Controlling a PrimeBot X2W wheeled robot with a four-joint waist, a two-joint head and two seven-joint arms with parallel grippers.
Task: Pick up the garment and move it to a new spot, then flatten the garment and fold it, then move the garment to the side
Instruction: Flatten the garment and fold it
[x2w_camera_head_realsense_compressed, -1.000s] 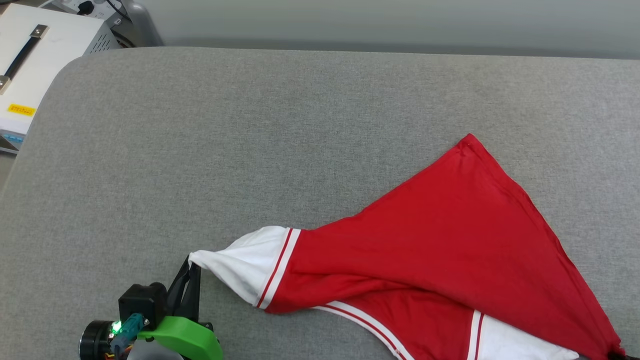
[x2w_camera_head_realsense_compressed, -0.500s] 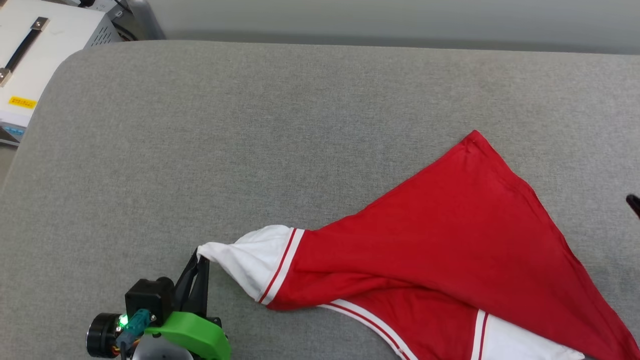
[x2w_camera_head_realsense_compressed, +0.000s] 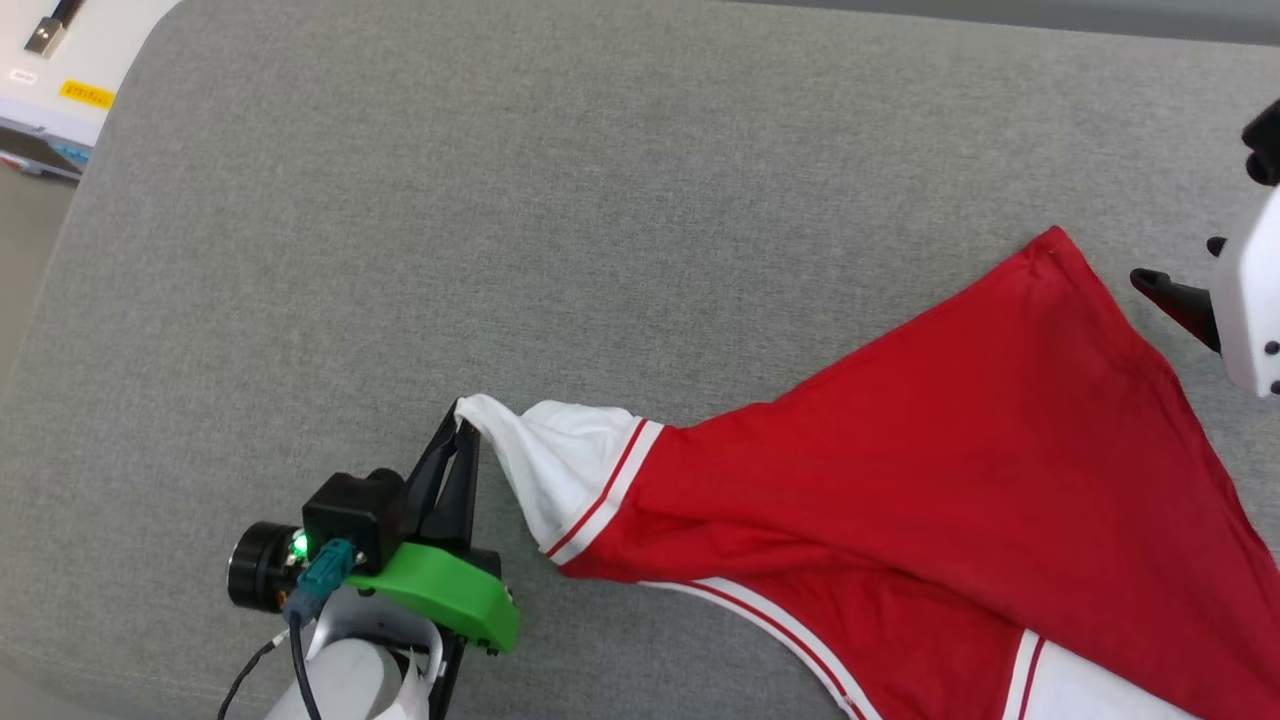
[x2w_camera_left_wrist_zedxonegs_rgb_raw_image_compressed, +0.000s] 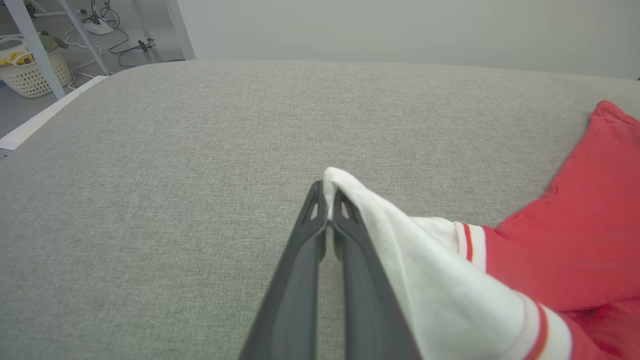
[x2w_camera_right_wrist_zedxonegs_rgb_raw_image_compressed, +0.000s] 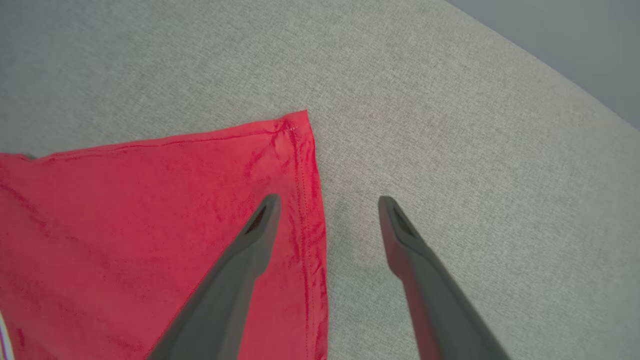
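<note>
Garment: the garment (x2w_camera_head_realsense_compressed: 950, 450) lies on the gray padded surface (x2w_camera_head_realsense_compressed: 600, 200), spread in a rough red triangle from the centre of the head view toward 4 o'clock. No lettering is visible.
Hem corner: 1 red corner (x2w_camera_head_realsense_compressed: 1050, 240) points to 2 o'clock and lies flat, stitching visible in the right wrist view.
Sleeve: 1 white sleeve (x2w_camera_head_realsense_compressed: 560, 465) with red-and-white trim is drawn out toward 8 o'clock, its tip raised off the surface. A 2nd white sleeve sits at the bottom edge near 5 o'clock.
Left gripper: the left gripper (x2w_camera_head_realsense_compressed: 462, 430) sits at 7 o'clock, its 2 fingers pressed together on the sleeve tip. In the left wrist view the white cloth drapes from the tips over the finger toward 3 o'clock.
Right gripper: the right gripper (x2w_camera_right_wrist_zedxonegs_rgb_raw_image_compressed: 329, 200) has its fingers spread wide, clamping nothing. 1 finger is over the red hem edge, the other over bare surface at 3 o'clock of it. Neither touches.
Right forearm: a pale forearm (x2w_camera_head_realsense_compressed: 1250, 310) enters at the 3 o'clock edge of the head view.
Change over 1 second: the whole head view has shifted, so the camera moved. The left grip on the sleeve holds as before. The right arm, only a dark tip at the edge 0.5 seconds ago, is now well in view beside the hem corner.
Surroundings: a white case (x2w_camera_head_realsense_compressed: 60, 60) with a yellow label stands off the surface at 10 o'clock.
</note>
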